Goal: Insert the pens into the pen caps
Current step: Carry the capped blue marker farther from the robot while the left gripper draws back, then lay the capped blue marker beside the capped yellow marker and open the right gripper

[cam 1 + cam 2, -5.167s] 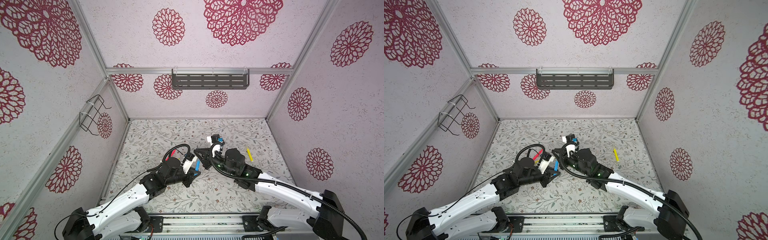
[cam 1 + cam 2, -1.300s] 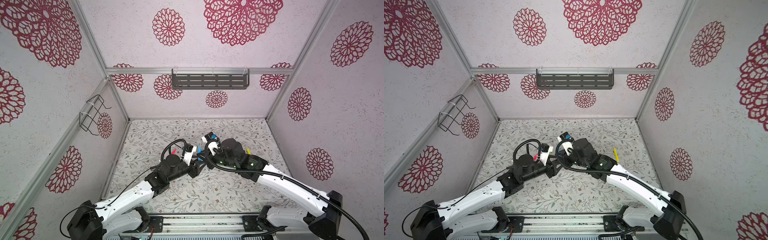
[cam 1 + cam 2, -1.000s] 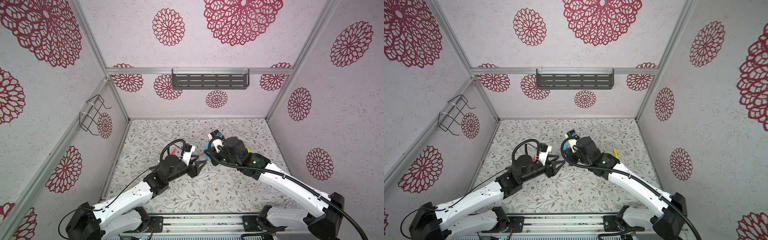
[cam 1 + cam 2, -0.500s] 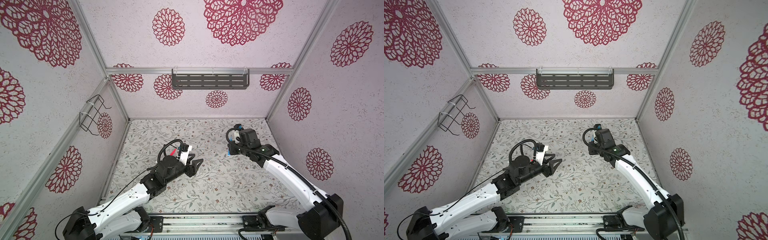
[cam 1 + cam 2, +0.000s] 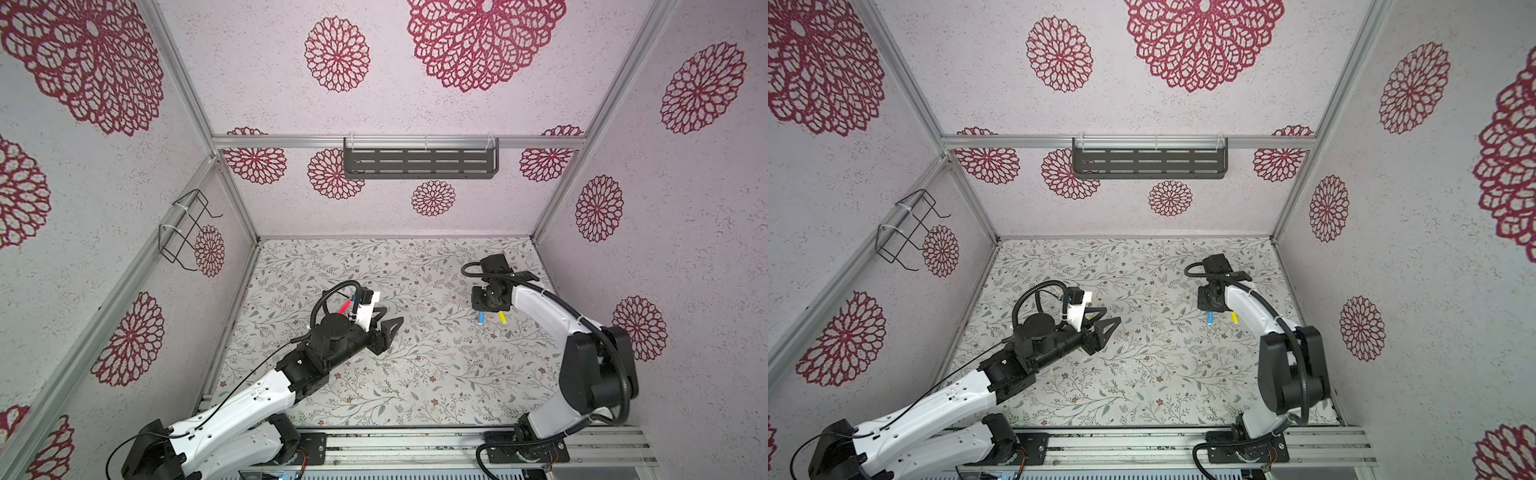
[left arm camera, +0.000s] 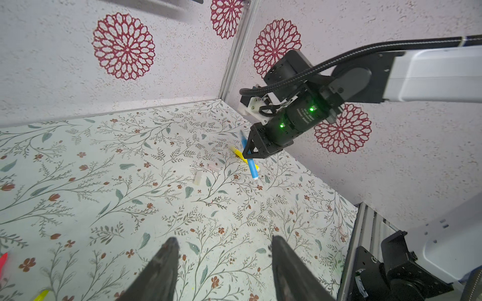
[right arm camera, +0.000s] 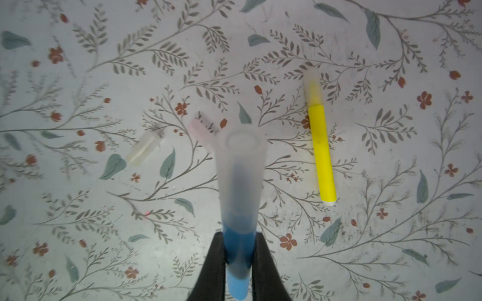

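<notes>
right gripper (image 7: 238, 250) clamped on the blue pen (image 7: 237, 271), its cap (image 7: 241, 169) already on & sticking out past the jaws. prob next: lay it down, so go low over the mat (image 7: 78, 234) before letting go, flat, so it won't roll. capped yellow pen (image 7: 322, 156) lies near, off to one side of the jaws. loose caps (image 7: 144, 148) sit just beyond the cap end, don't knock them. left gripper (image 6: 224, 239) apart & empty, red pen (image 5: 343, 307) close beside it
</notes>
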You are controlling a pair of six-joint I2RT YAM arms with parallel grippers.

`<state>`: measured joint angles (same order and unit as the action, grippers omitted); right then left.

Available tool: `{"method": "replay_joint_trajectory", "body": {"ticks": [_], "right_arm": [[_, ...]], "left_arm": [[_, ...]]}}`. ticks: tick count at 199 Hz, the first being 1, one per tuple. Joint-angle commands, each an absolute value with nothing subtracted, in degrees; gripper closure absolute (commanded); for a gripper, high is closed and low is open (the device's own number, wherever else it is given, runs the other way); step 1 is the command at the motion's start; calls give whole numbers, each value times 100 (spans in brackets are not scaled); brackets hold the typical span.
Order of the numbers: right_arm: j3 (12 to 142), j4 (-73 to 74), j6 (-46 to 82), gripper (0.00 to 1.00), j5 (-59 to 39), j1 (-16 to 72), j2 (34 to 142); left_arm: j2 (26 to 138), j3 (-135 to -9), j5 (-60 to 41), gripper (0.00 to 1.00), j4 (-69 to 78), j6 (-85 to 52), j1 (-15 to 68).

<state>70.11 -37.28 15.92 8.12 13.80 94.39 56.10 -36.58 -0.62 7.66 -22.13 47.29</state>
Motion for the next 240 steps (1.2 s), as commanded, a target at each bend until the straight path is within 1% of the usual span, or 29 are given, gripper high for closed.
{"method": "replay_joint_trajectory", "body": {"ticks": [1, 84, 143, 164, 198, 218, 231, 240], "right_arm": [[7375, -4218, 1361, 100, 1342, 1293, 9763], [8429, -4932, 854, 100, 2228, 1208, 11136], [8568, -4984, 714, 100, 2701, 1197, 11511], [8637, -4964, 702, 100, 2585, 1202, 11580], [8744, -4987, 691, 100, 2726, 1204, 11593], [8739, -4944, 682, 82, 2693, 1199, 11511], [8730, -4905, 646, 75, 2551, 1204, 11418], [8698, -4838, 607, 72, 2430, 1205, 11326]], "left_arm": [[5520, -3595, 9, 41, 708, -2102, 4772], [5257, -3499, 160, 41, 537, -2096, 4775], [5098, -3434, 228, 41, 467, -2101, 4771], [5058, -3437, 247, 41, 432, -2101, 4770], [4993, -3445, 238, 41, 396, -2157, 4770], [4966, -3443, 254, 41, 388, -2176, 4768], [4962, -3446, 282, 41, 371, -2172, 4770], [4957, -3458, 297, 41, 368, -2174, 4768]]}}
